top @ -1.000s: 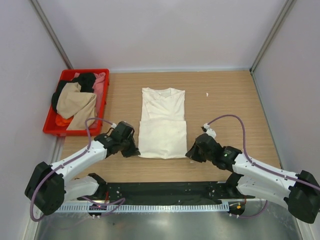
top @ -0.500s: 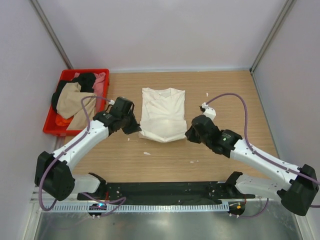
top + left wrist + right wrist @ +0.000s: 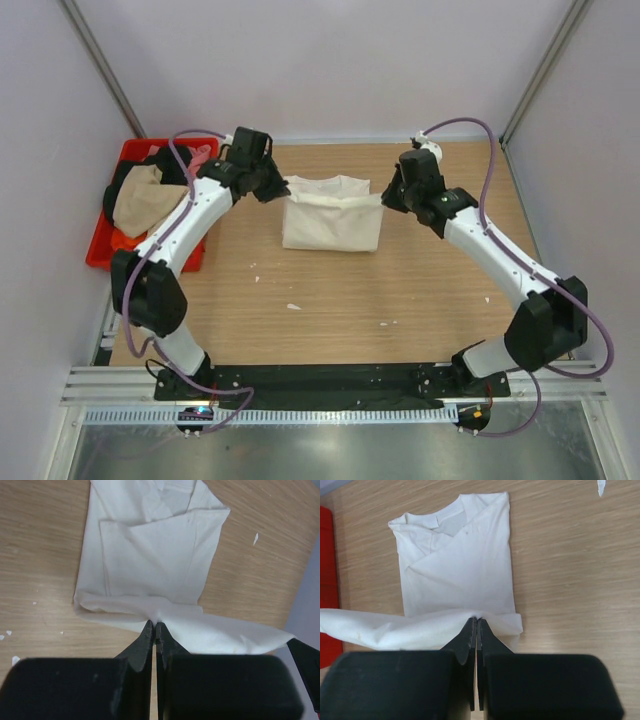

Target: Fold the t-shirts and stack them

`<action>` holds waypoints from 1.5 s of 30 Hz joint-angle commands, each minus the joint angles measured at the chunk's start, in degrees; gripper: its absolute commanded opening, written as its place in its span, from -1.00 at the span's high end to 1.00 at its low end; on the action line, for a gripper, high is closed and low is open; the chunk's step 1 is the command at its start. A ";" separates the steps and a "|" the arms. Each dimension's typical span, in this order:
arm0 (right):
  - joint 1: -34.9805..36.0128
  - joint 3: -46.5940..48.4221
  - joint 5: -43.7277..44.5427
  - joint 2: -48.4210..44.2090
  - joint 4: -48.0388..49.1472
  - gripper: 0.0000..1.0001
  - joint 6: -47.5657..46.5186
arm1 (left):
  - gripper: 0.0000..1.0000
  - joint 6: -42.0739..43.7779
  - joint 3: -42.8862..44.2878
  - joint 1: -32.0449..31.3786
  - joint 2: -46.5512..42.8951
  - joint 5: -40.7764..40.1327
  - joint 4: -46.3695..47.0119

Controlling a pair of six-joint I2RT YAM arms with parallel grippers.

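The cream t-shirt (image 3: 332, 222) lies on the table's far middle, its near half folded up over the collar end. My left gripper (image 3: 277, 188) is shut on the folded edge's left corner; the cloth (image 3: 150, 570) shows pinched at its tips (image 3: 155, 625). My right gripper (image 3: 386, 195) is shut on the right corner; the shirt (image 3: 460, 570) spreads beyond its tips (image 3: 477, 620). The held edge hangs stretched between both grippers. Other t-shirts, tan (image 3: 150, 205), black (image 3: 172, 160), pink (image 3: 200, 160) and orange (image 3: 122, 240), lie heaped in the red crate (image 3: 100, 255).
The red crate stands at the far left beside the side wall. Small white scraps (image 3: 293, 306) lie on the wooden table (image 3: 420, 290) in front of the shirt. Walls close in the back and both sides.
Both grippers carried the shirt's near edge away from the arm bases toward the collar, folding the shirt in half. Both arms are now stretched far out over the table.
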 commanded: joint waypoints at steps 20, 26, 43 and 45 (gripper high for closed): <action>-8.75 19.12 -14.27 28.13 23.77 0.97 -7.10 | 1.00 0.01 15.57 10.80 26.25 9.33 24.74; -10.85 22.37 -15.85 34.90 25.63 0.98 -7.10 | 0.91 -0.07 23.56 11.51 36.10 14.60 28.25; -15.26 25.29 -24.98 38.70 23.26 0.06 -5.34 | -0.22 11.60 21.14 15.12 34.82 19.20 26.76; -15.26 21.61 -27.36 35.36 21.77 0.03 -6.13 | -0.25 15.47 15.53 15.12 29.45 17.17 24.49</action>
